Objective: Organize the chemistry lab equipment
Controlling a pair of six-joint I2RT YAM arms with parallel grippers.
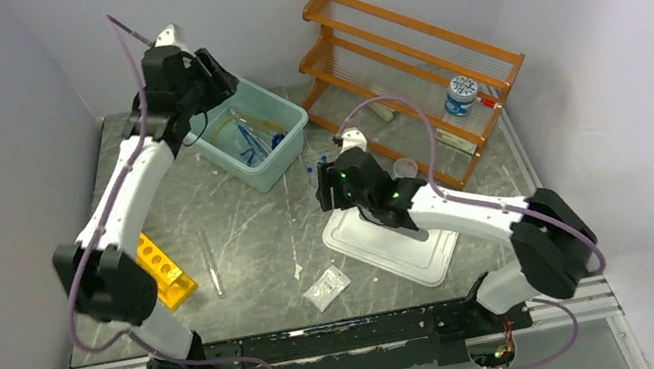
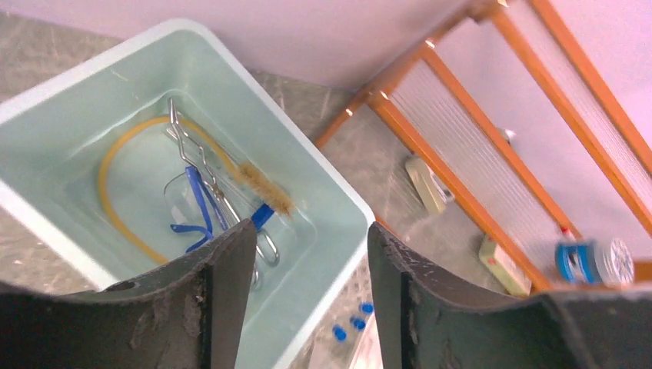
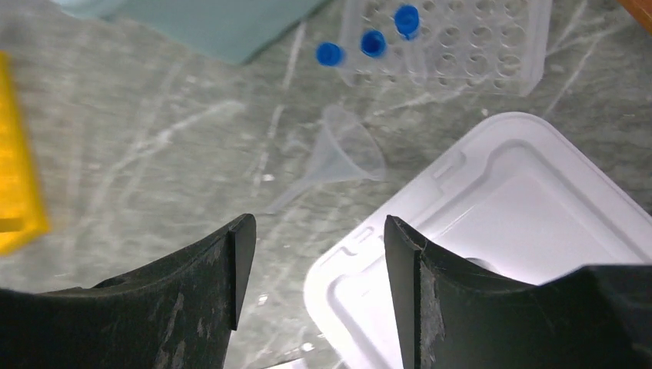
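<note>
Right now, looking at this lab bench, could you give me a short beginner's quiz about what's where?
1. Fill in: the left gripper and right gripper both stand ____, holding nothing.
2. True or false: the amber tubing lies inside the teal bin.
3. The blue-lidded jar stands: A on the orange shelf, B in the teal bin, C in the left gripper.
Key: 1 open; 2 true; 3 A.

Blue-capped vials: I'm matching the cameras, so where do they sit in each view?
Top external: blue-capped vials mid-table, right of the teal bin.
Left wrist: blue-capped vials bottom centre, past the bin's corner.
Right wrist: blue-capped vials top centre.
Shared landmark: the teal bin.
</note>
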